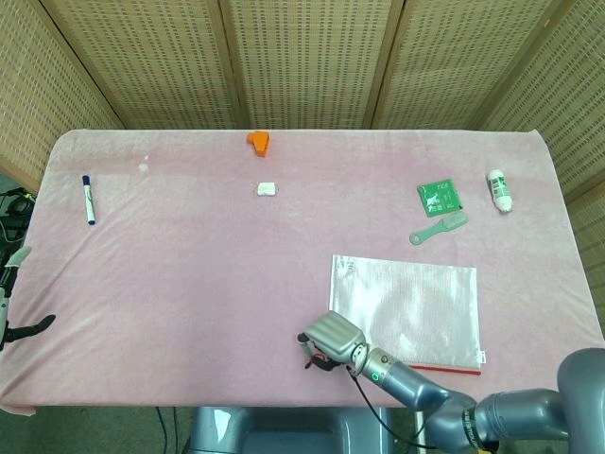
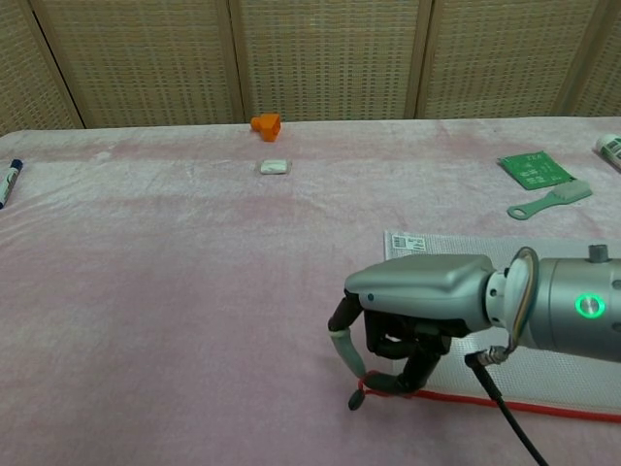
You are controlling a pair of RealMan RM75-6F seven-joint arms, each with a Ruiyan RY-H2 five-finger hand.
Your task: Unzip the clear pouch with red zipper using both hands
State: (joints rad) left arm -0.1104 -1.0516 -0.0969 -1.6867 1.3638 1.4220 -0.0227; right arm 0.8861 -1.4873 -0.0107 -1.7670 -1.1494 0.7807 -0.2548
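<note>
The clear pouch [image 1: 406, 307] lies flat at the front right of the pink table, slightly turned, its red zipper [image 2: 505, 406] running along the near edge. My right hand [image 2: 417, 301] sits at the pouch's left near corner and pinches the red zipper pull [image 2: 374, 386] between dark fingers, a little off the cloth. In the head view the same right hand [image 1: 333, 339] shows as a silver block by that corner. Only two fingertips of my left hand [image 1: 24, 326] show at the far left edge, off the table, spread apart with nothing in them.
An orange piece [image 1: 258, 141] and a small white block [image 1: 267, 189] lie at the back middle. A blue marker [image 1: 87, 199] is far left. A green card [image 1: 440, 198], a green comb [image 1: 438, 228] and a white bottle [image 1: 498, 190] lie back right.
</note>
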